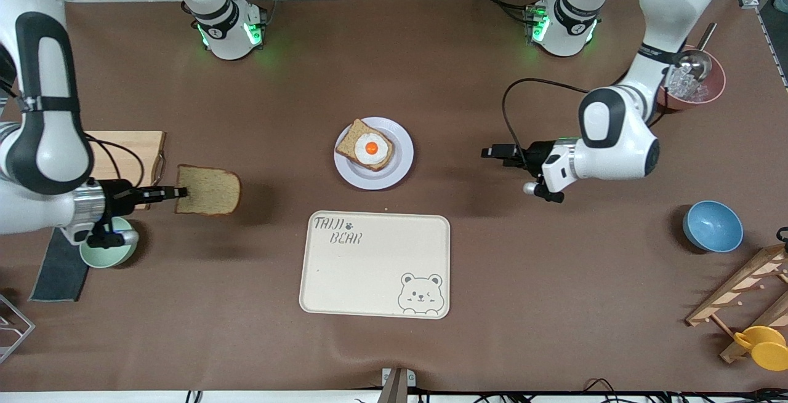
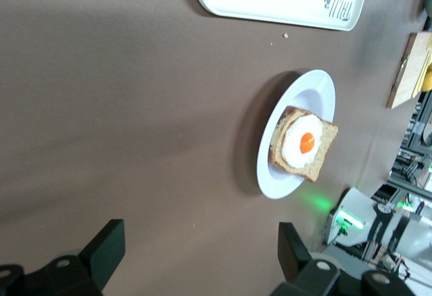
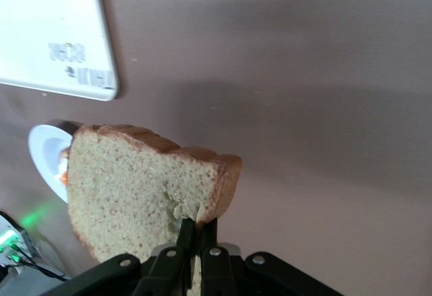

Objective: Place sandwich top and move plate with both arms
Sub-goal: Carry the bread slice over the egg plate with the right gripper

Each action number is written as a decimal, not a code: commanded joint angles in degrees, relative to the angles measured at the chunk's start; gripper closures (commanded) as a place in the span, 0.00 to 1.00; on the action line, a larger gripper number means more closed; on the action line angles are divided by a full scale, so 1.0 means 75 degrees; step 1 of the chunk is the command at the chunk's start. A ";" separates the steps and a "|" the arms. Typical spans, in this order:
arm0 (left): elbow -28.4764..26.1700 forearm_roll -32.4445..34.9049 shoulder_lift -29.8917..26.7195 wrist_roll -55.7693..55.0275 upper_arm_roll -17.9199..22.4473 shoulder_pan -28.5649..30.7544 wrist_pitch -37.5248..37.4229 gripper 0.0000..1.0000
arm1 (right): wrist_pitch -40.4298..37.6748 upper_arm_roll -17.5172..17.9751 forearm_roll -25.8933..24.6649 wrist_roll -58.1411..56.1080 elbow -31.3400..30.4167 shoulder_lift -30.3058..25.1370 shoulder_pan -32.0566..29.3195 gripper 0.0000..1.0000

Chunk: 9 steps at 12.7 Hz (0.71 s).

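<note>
My right gripper (image 1: 180, 192) is shut on the sandwich top (image 1: 208, 191), a plain brown bread slice, and holds it by its edge above the table between the wooden board and the plate; in the right wrist view the sandwich top (image 3: 135, 195) fills the middle, pinched between the fingers (image 3: 187, 237). The pale plate (image 1: 400, 163) sits mid-table and bears a bread slice with a fried egg (image 1: 367, 146). My left gripper (image 1: 489, 152) is open and empty, hovering over the table toward the left arm's end from the plate. The left wrist view shows the plate (image 2: 322, 94) and the egg slice (image 2: 304, 144).
A cream bear-printed tray (image 1: 374, 264) lies nearer the front camera than the plate. A wooden board (image 1: 132, 151) and a mint bowl (image 1: 111, 249) are at the right arm's end. A blue bowl (image 1: 712, 226), a wooden rack (image 1: 745, 295) and a red bowl (image 1: 692, 83) are at the left arm's end.
</note>
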 commanded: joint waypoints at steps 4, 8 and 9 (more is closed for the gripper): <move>-0.0505 -0.0654 -0.0191 0.0148 -0.0158 0.0009 0.0356 0.00 | 0.1038 0.1770 -0.0272 0.2110 -0.0800 -0.0626 -0.0149 1.00; -0.0599 -0.0655 -0.0214 0.0148 -0.0193 -0.0003 0.0555 0.00 | 0.2900 0.3187 -0.0504 0.3363 -0.1784 -0.0685 -0.0137 1.00; -0.0599 -0.0655 -0.0214 0.0148 -0.0204 -0.0003 0.0555 0.00 | 0.3322 0.3515 -0.0703 0.3563 -0.2100 -0.0708 -0.0137 1.00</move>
